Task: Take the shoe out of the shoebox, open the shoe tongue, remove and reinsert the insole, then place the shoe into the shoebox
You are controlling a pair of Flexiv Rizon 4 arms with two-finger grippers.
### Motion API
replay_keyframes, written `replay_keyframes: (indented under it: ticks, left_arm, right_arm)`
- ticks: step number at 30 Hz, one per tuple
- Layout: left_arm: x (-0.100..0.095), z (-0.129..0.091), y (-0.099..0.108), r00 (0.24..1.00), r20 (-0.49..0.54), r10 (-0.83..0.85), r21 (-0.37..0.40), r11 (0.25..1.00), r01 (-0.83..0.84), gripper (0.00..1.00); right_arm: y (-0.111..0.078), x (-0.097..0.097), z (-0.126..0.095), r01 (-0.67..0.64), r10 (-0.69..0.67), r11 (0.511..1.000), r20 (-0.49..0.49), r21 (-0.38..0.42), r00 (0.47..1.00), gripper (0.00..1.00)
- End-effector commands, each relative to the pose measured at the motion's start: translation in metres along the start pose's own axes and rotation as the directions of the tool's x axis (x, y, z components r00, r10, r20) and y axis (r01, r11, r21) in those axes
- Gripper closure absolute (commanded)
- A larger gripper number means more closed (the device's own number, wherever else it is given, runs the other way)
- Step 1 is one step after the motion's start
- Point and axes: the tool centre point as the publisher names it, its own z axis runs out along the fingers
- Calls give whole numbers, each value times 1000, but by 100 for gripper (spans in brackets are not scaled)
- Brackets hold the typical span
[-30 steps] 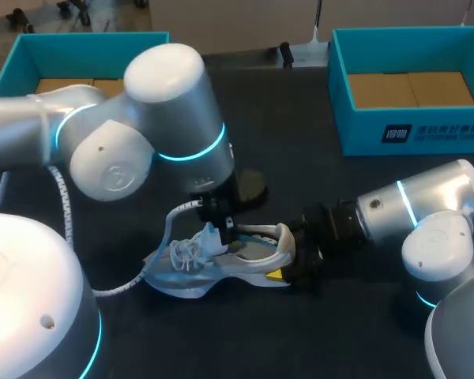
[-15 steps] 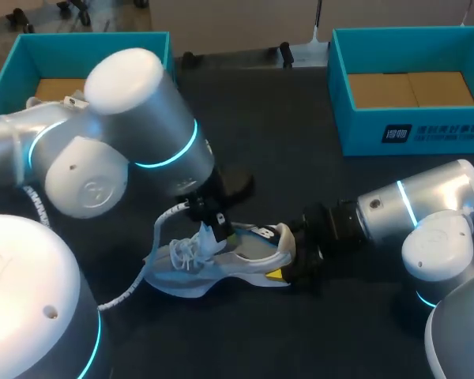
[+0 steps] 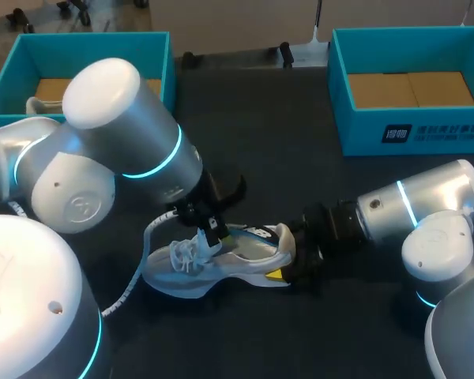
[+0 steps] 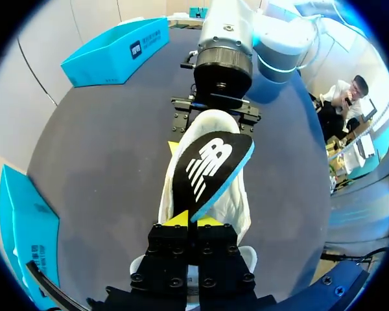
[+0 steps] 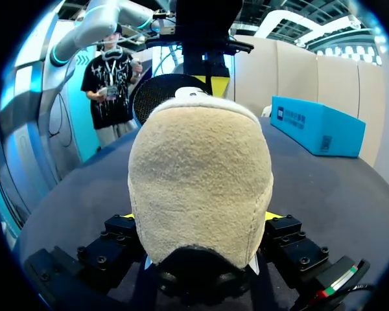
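**Shoe and insole: handling and count**

Shoe [image 3: 182, 268] sits on the worktop [image 3: 300, 166] near its middle, outside both boxes. The right gripper [image 5: 201, 217] is closed on the padded heel from two sides. The left gripper [image 4: 194, 220] pinches one end of the insole [image 4: 211, 165], fingers almost together, and the insole slants up over the shoe's opening.

Handling, as judged:
- Insole: probably thin, light and floppy. Hold it at an end, and expect it to bend.
- Shoe: probably light, with a soft upper and a firmer sole. The heel looks like the stiffest place to hold. Loose laces may snag.

Count:
- Shoes on the worktop: one.
- Insoles: one.
- Boxes: two, a left box [image 3: 87, 39] at the far left corner and a right box [image 3: 411, 134] at the far right corner.
- A pale item in the left box cannot be identified.
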Motion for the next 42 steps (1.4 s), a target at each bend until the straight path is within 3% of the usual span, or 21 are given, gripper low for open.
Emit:
replay_keyframes:
  ticks: [1, 19, 26, 42]
  left_arm:
    - [5, -1, -2, 1000, 17, -24, 11, 1000, 23, 100]
    - [0, -5, -4, 990, 59, -125, 87, 989, 119, 100]
    - [-1, 2, -2, 992, 42, -121, 56, 991, 119, 100]
    - [5, 9, -31, 994, 80, -72, 44, 997, 68, 100]
  right_arm:
    - [1, 0, 0, -1, 1, 1000, 1, 7, 1000, 100]
    - [1, 0, 0, -1, 1, 1000, 1, 7, 1000, 100]
    - [1, 0, 0, -1, 1, 1000, 1, 7, 1000, 100]
    - [1, 0, 0, -1, 1, 1000, 1, 7, 1000, 100]
